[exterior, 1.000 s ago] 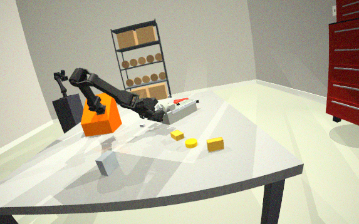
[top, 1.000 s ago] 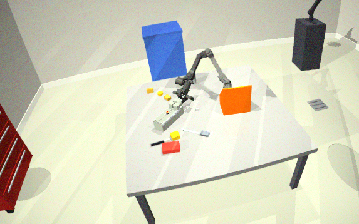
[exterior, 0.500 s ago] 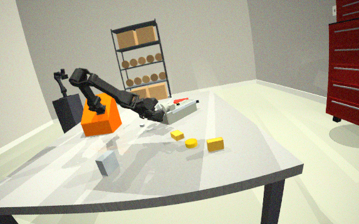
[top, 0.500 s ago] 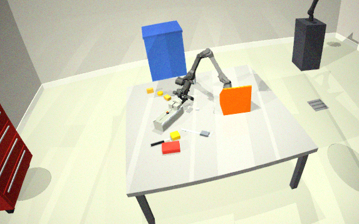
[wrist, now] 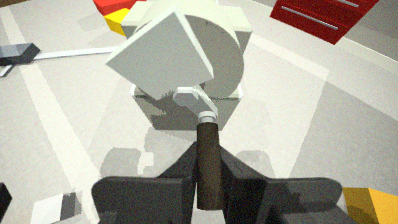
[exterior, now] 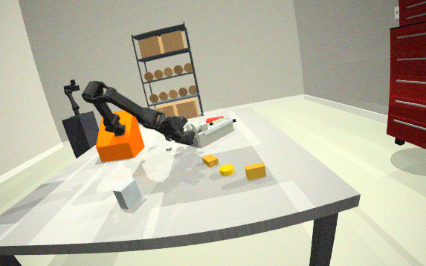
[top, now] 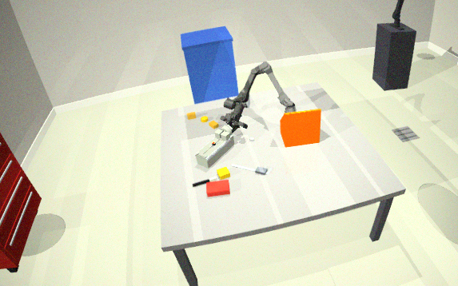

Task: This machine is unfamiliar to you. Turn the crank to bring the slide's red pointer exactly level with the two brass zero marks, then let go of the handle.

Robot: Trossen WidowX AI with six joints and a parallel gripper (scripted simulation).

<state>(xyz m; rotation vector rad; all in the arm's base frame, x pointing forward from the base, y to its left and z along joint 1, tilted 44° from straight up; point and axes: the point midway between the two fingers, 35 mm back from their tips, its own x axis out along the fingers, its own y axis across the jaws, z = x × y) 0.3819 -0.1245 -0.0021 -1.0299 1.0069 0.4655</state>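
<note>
The machine is a long pale grey box lying on the table, with a crank at the end facing the arm. In the wrist view its round crank wheel carries a short arm that ends in a dark cylindrical handle. My gripper is shut on this handle. A small red pointer sits on the slide on top of the machine. The brass zero marks are too small to make out.
An orange box stands right of the arm, with a blue box behind the table. Three small orange and yellow blocks lie near the crank. A yellow block, a red block, a black marker and a white-handled tool lie beyond the machine.
</note>
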